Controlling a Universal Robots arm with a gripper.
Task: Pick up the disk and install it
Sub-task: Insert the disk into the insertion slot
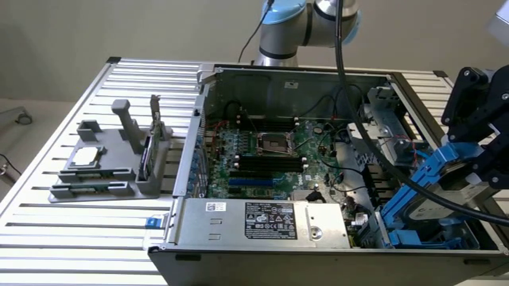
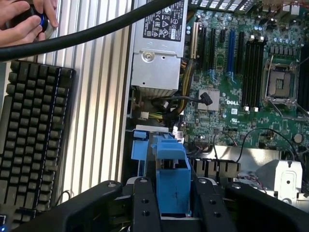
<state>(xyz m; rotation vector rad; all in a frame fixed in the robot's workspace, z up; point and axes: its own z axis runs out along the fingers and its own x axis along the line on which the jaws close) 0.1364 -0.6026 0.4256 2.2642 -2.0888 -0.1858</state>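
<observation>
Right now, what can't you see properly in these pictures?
- The disk: exterior view, its face is partly covered by the gripper and the black cable.
- The gripper: exterior view, cut off at the right edge.
- The thing in the person's hand: wrist view, covered by fingers and cut off by the edge.
- The keyboard: wrist view, partly cut off by the edge.

The disk (image 1: 437,211), a silver-grey drive in a blue plastic carrier bracket, sits steeply tilted over the open computer case (image 1: 318,265) at the exterior view's right.
</observation>
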